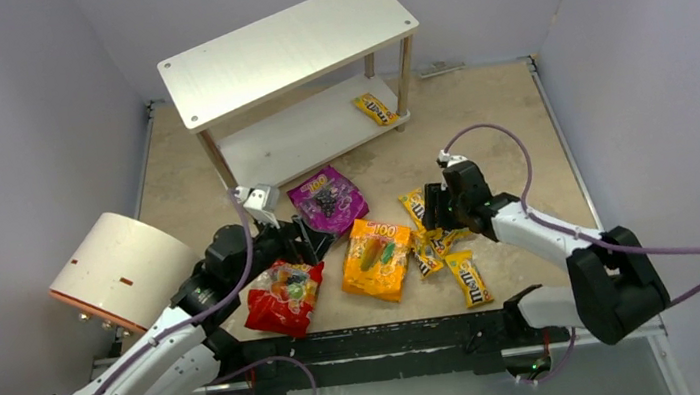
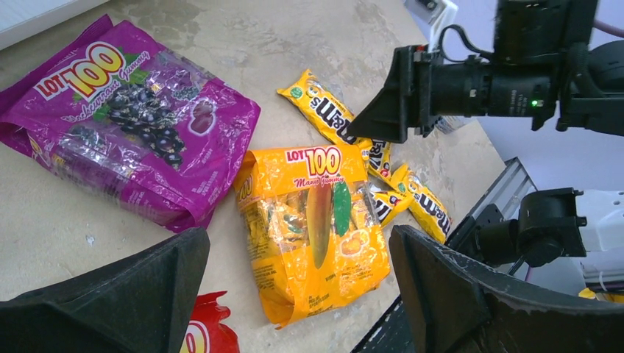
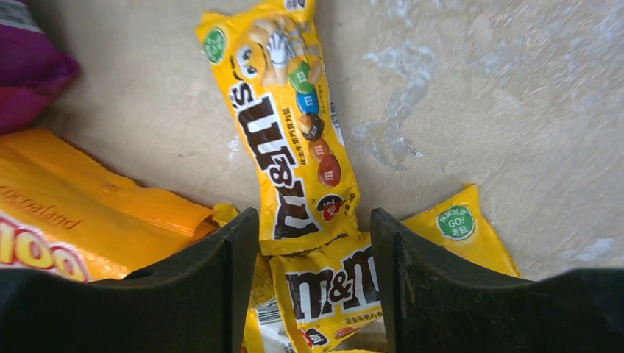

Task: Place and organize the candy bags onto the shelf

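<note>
Your right gripper (image 3: 313, 224) hangs over the M&M's cluster at the table's 4 o'clock. Its jaws are part-open and empty, straddling the near end of one yellow packet (image 3: 294, 125). Your left gripper (image 2: 298, 246) gapes wide, holding nothing, left of the orange pouch (image 2: 313, 228); the purple pouch (image 2: 125, 118) lies at its 10 o'clock and the red pouch (image 2: 210, 331) at 7. The shelf (image 1: 287, 49) stands at 12 o'clock, with one packet (image 1: 376, 109) on its lower board. The step in hand looks like a packet pick: descend, close across the packet's width, then carry it to the shelf.
</note>
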Available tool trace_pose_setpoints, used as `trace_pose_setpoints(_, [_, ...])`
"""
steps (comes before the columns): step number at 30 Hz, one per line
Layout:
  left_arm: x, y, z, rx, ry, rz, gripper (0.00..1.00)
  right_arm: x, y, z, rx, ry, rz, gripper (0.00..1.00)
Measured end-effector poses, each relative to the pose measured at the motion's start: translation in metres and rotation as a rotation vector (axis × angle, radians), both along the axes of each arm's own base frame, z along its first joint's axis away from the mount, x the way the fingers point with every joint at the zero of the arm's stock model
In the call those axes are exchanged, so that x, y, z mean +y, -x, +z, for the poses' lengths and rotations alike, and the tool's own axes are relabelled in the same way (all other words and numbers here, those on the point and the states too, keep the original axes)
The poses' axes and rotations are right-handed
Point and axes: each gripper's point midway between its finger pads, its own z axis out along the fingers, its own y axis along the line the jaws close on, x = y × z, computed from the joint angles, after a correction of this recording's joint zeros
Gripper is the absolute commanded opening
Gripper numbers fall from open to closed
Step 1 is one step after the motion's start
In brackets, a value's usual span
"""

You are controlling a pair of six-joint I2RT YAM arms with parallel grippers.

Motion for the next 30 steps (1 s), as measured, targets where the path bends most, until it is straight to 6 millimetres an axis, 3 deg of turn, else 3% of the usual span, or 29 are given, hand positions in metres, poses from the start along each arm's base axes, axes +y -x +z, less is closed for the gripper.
trace_pose_setpoints(4, [0.001, 0.001, -0.001, -0.002, 0.002, 0.0, 1.0, 0.001, 0.004, -0.016, 0.057, 0.009, 0.002, 0.55])
trace_pose_setpoints(10, [0.0, 0.001, -0.004, 0.006, -0.005, 0.0, 1.0, 0.006, -0.001, -0.019, 0.052, -0.009, 0.003, 0.5])
trace_pose_setpoints(15, [0.0, 0.001, -0.004, 0.008, -0.006, -0.001, 1.0, 0.008, -0.005, -0.024, 0.055, -0.013, -0.003, 0.34])
trace_pose_setpoints(19, [0.0, 0.001, -0.004, 0.008, -0.006, 0.0, 1.0, 0.009, -0.006, -0.024, 0.054, -0.023, -0.005, 0.13])
trace_pose_setpoints(23, [0.0, 0.0, -0.005, 0.009, -0.006, 0.0, 1.0, 0.012, -0.009, -0.009, 0.009, -0.047, -0.002, 0.05])
trace_pose_setpoints(30, [-0.001, -0.001, -0.008, 0.02, -0.014, -0.001, 1.0, 0.016, -0.019, 0.043, -0.156, -0.118, -0.001, 0.06])
